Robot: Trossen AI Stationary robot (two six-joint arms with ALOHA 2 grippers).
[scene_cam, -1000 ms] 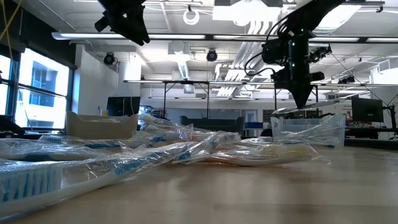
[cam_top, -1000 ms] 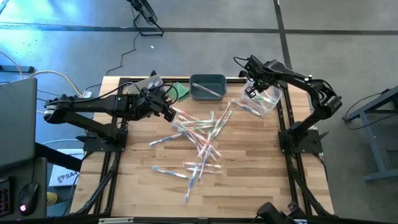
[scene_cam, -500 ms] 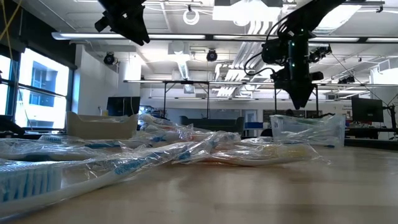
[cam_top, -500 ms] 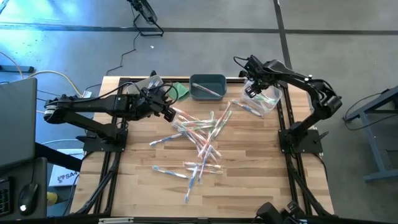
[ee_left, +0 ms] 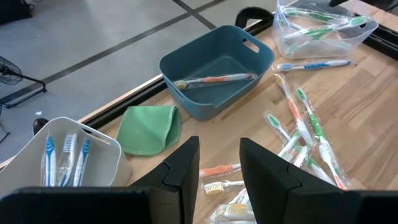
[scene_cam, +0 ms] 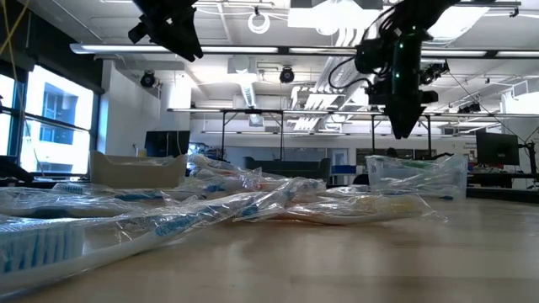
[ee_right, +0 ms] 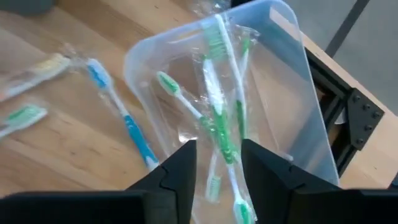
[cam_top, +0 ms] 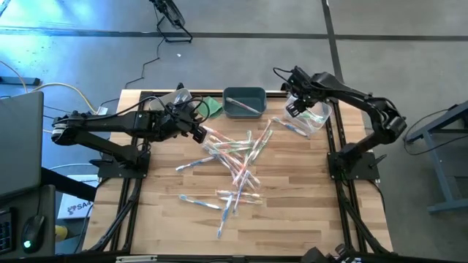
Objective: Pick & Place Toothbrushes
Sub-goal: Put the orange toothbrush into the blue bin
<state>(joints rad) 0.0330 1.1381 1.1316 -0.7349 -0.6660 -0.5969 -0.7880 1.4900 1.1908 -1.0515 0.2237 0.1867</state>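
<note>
Few toothbrushes (ee_left: 214, 79) sorted into bins (ee_left: 214, 74); most (cam_top: 234, 164) left scattered on table (cam_top: 307, 190). Right gripper (ee_right: 217, 163) above clear bin (ee_right: 273, 37), parted, empty. Left gripper (ee_left: 219, 163) also parted, empty.

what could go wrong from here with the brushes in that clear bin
1. In the right wrist view, the green toothbrushes in crinkly wrappers lie inside the clear plastic bin; the right gripper, open just above, might snag one.
2. A blue toothbrush lies on the wooden table against the bin's wall; a low pass may nudge it or the bin.
</note>
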